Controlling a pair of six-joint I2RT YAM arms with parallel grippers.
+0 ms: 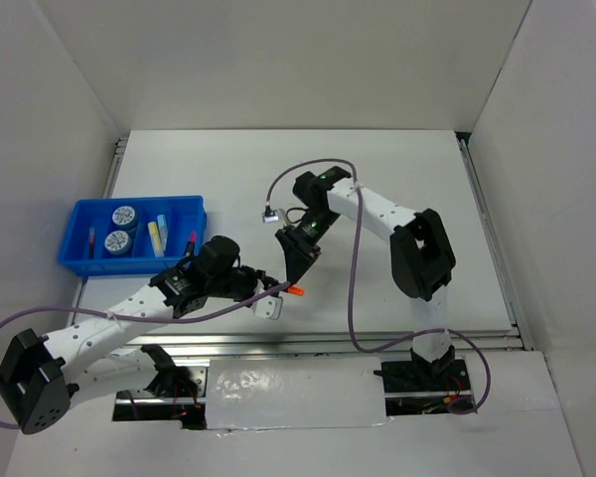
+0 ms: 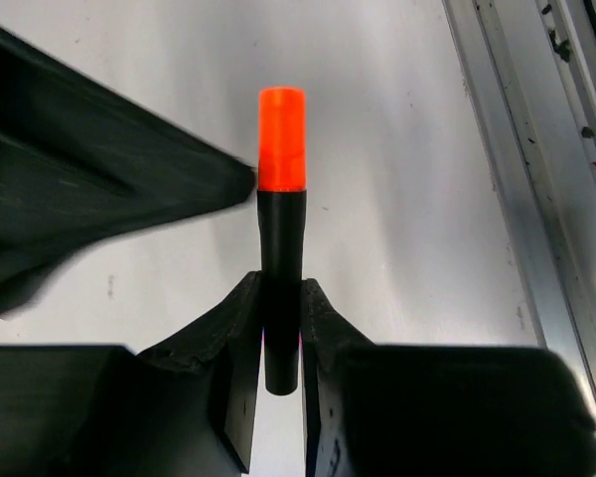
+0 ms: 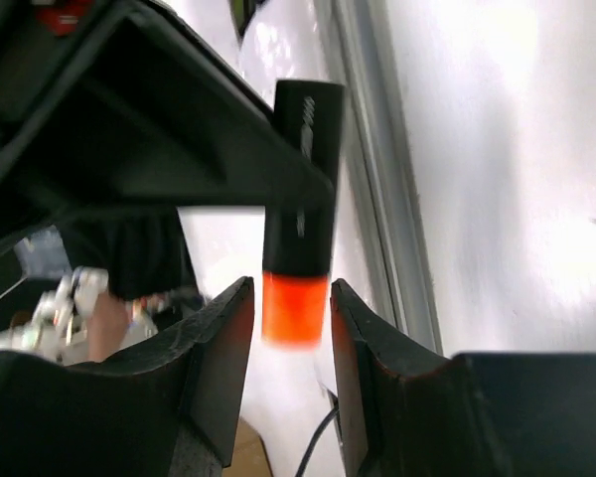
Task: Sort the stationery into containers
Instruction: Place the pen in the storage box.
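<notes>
top external view gives us both arms meeting over the bare white table [image 1: 407,179], in front of the bases and to the right of the blue tray [image 1: 131,202]. the orange-black marker [image 1: 295,293] hangs between the two claws, clear of the tray and up off the table. it lies roughly level, with its orange cap towards the right.

from the left wrist we see the left claw [image 2: 281,290] pinched tight on the black barrel near its rear end, one finger [image 2: 240,318] pressed against each side. the barrel runs straight out from the grip and the orange cap is the far end. a dark finger of the other arm comes in from the left, its tip right at the seam where orange meets black.

from the right wrist we see the right claw [image 3: 293,295] set narrow, its two fingers [image 3: 226,333] standing either side of the orange cap with only a thin sliver of light on each side. it flanks the cap rather than clamping it. the black barrel leads away from it into the dark bulk of the left claw.

back in the top view, the tray sits at the left edge of the table, well apart from the marker. we make out two round blue-white rolls [image 1: 125,216] in one long compartment. a thin red pen [image 1: 90,241] lies left of them. a pale yellow marker [image 1: 154,236] and a light blue marker [image 1: 163,224] lie side by side to their right, and a pink marker [image 1: 191,241] is by the right wall.
</notes>
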